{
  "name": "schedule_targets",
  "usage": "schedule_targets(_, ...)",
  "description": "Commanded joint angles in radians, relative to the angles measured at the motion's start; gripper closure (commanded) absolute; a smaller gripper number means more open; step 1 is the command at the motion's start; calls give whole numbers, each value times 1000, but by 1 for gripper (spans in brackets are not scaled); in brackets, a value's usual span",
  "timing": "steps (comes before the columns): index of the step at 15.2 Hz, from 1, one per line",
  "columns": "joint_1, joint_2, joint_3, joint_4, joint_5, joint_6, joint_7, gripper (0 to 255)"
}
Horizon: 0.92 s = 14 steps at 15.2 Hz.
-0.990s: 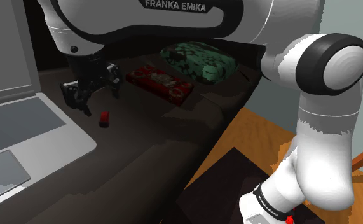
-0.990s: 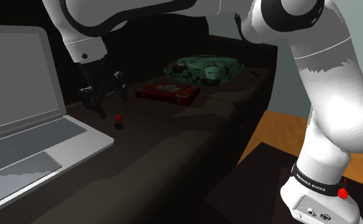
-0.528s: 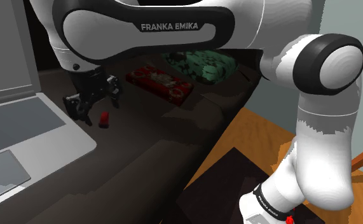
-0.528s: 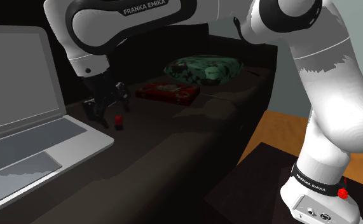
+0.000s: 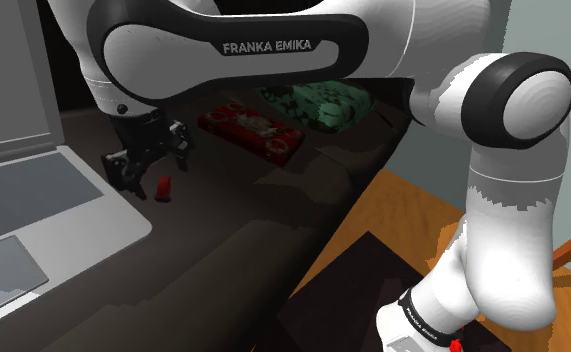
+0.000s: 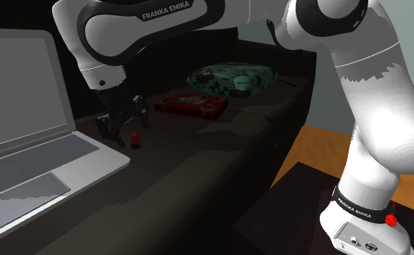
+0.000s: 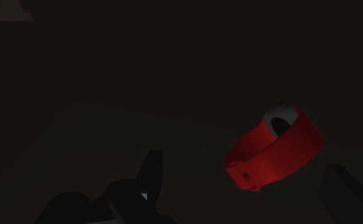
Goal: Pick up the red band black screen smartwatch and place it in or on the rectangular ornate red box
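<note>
Shoulder view, from its left: open grey laptop (image 5: 33, 200) at 9 o'clock on the dark surface (image 5: 233, 260). The black gripper (image 5: 155, 172) hangs low just past the laptop's edge, at 3 o'clock of its keyboard. Fingers apart, nothing clamped. The red smartwatch (image 5: 163, 187) sits on the surface at about 5 o'clock of the gripper, right under its tips. Cannot tell contact from here. The ornate red box (image 5: 251, 130) is at 2 o'clock of the watch, well apart, lying flat. A green patterned cushion (image 5: 318, 100) is at 1 o'clock of the box, just beside it. The white arm (image 5: 273, 50) arches over all of this. Wooden floor (image 5: 403, 210) is at 3 o'clock.

Second exterior view, same order: laptop (image 6: 38, 159), gripper (image 6: 125, 129), smartwatch (image 6: 134, 138) at 4 o'clock of it, red box (image 6: 192, 106), cushion (image 6: 234, 77).

Wrist view: the two fingers (image 7: 149, 178) stand wide apart. The smartwatch (image 7: 275, 149) lies between them, a closed red loop with its grey inner face showing. It is nearer one finger and touches neither.
</note>
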Motion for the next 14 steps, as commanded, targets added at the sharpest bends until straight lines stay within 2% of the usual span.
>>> schedule_targets(1,0,0,0,0,0,0,0,255)
schedule_targets(10,0,0,0,0,0,0,0,255)
schedule_targets(14,6,-5,2,47,4,-50,-9,255)
